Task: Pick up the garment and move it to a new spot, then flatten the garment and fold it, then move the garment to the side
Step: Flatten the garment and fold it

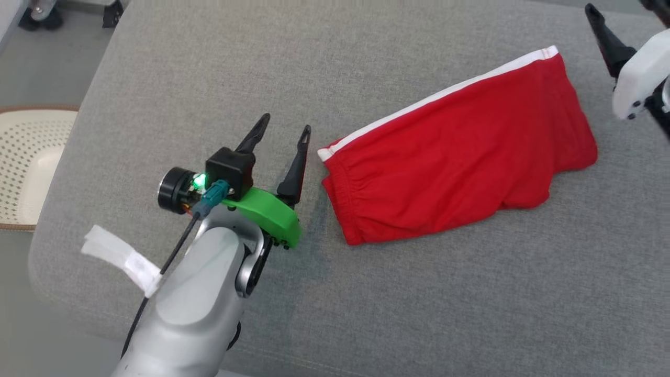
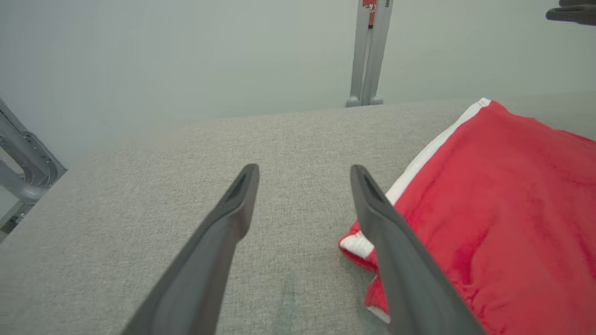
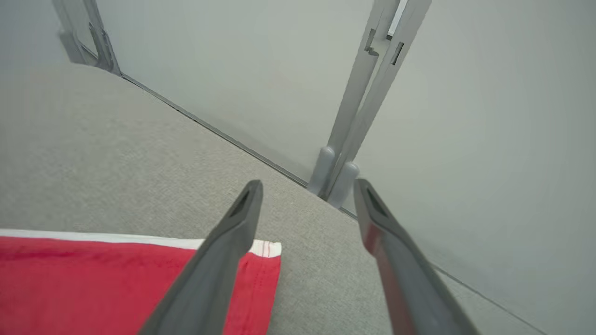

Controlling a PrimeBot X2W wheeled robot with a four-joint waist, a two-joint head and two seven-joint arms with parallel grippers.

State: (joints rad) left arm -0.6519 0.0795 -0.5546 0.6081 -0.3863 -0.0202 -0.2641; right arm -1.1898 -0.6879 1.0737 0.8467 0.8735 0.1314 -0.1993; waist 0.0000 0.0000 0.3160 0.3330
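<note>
The garment [image 1: 460, 152] is a pair of red shorts with a white side stripe, lying folded and flat on the grey cushion [image 1: 366, 52]. My left gripper [image 1: 286, 124] is open just left of its waistband end, apart from the cloth. The left wrist view shows that gripper [image 2: 305, 170] empty, with the garment [image 2: 503, 209] beside its right finger. My right gripper [image 1: 625, 10] hovers past the garment's far right corner. In the right wrist view it [image 3: 309, 186] stands open and empty above the striped corner of the garment [image 3: 93, 279].
A cream perforated basket [image 1: 26, 162] sits off the cushion's left edge above the floor. Grey metal posts [image 2: 368, 51] stand against the pale wall beyond the cushion's far edge. A wheeled base [image 1: 42, 10] shows at the top left.
</note>
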